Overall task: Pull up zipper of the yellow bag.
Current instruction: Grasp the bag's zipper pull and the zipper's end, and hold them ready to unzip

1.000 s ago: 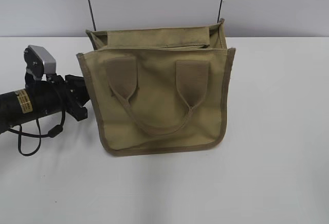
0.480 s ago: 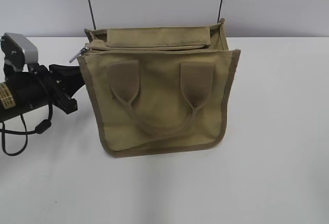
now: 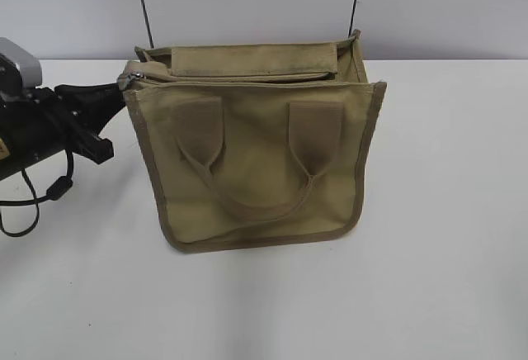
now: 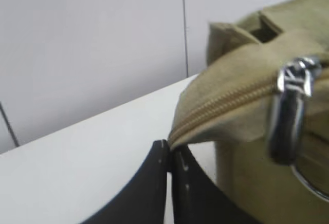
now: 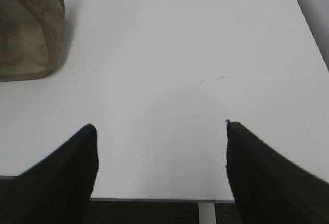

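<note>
Left gripper (image 4: 169, 149) pinched on the yellow bag (image 3: 256, 153) corner by the zipper (image 4: 231, 100) — right gripper (image 5: 159, 126) spread over bare table (image 5: 169, 54)

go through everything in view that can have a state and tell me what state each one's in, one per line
yellow bag: upright on the table, front handle hanging down its face.
zipper: teeth meshed along the stretch the left wrist view shows; silver pull hanging down.
left gripper: shut on the bag's fabric end tab beside the zipper.
right gripper: open, empty, over bare table.
</note>
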{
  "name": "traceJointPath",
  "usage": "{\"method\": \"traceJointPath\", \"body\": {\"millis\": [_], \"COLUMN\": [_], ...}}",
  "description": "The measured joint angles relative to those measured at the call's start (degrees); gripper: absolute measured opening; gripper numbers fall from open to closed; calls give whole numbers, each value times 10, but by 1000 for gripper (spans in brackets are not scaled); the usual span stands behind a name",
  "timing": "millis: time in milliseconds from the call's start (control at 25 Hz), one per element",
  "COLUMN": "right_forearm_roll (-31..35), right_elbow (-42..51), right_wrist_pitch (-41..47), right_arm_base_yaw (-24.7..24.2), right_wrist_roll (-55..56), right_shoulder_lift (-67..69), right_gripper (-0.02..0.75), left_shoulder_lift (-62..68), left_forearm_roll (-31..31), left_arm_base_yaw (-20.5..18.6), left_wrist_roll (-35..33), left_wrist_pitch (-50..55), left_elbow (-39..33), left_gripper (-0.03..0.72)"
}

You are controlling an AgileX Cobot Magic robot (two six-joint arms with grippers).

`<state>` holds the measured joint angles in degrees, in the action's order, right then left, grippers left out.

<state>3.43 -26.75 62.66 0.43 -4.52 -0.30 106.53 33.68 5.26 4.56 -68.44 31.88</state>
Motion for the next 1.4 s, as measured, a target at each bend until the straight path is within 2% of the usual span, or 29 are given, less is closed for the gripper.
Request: {"method": "traceJointPath", "body": {"millis": [160, 400, 640, 1080, 1400], "right_forearm_roll": [0, 0, 0, 0, 1], "right_elbow": [0, 0, 0, 0, 0], "right_wrist_pitch": [0, 0, 0, 0, 0], "right_arm_base_yaw": [0, 0, 0, 0, 0], "right_wrist_roll": [0, 0, 0, 0, 1], "right_shoulder_lift": [0, 0, 0, 0, 0], "right_gripper": [568, 568, 568, 568, 568], "left_shoulder_lift": [-2, -12, -81, -176, -205], "left_forearm_roll": [-25, -18, -15, 92, 101], "left_arm_base_yaw": [0, 0, 1, 1, 1], "left_wrist_roll": [-17, -19, -19, 34, 57], "left_wrist_pitch": [-4, -4, 35, 195, 248], "left_elbow": [0, 0, -1, -1, -1], "left_gripper": [-10, -10, -10, -10, -10]}}
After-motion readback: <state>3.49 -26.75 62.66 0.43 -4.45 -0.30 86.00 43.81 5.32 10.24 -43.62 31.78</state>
